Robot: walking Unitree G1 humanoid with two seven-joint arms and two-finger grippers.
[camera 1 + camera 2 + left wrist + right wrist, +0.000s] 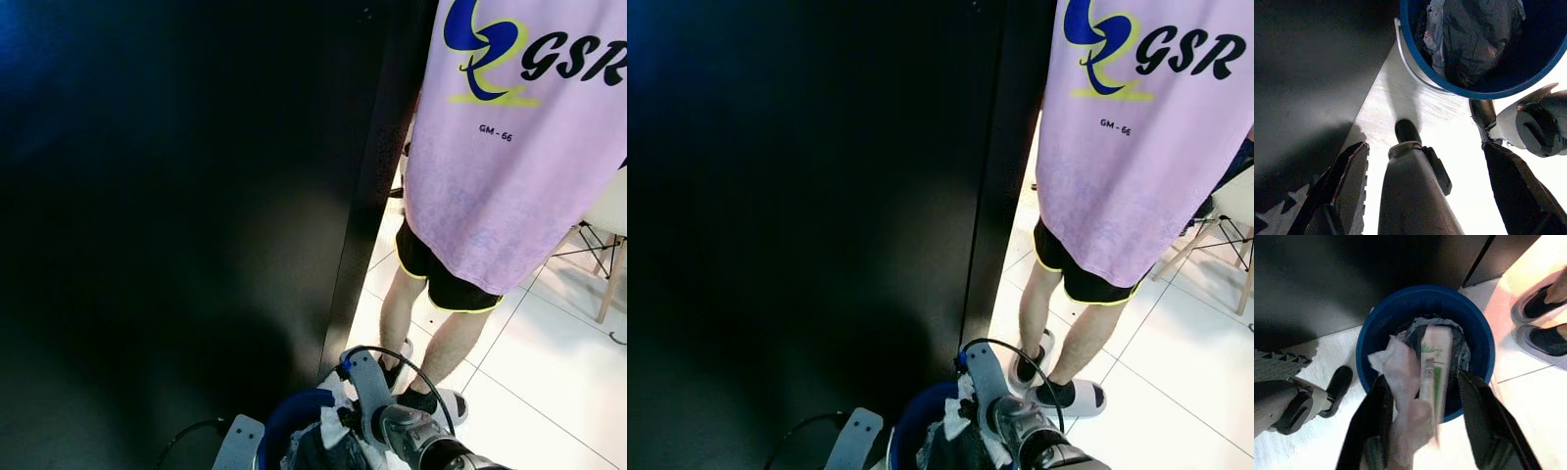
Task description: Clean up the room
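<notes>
A blue bin [1480, 340] holding dark bags and paper stands on the white floor by a black cabinet; its rim [294, 406] also peeks in at the bottom of the left eye view. My right gripper [1422, 379] hovers right above the bin, open and letting go of a wad of white crumpled paper [1396, 367] and a green-and-white wrapper [1432, 357]. My left gripper [1425, 147] hangs open beside the bin [1420, 58], with nothing between its fingers [1352, 186]; beyond it is my own leg.
A person in a pink shirt [509, 147] and black shorts stands close on the right, their shoes [1542, 318] almost at the bin. The tall black cabinet [196, 196] walls off the left. A chair [607, 235] stands at the far right.
</notes>
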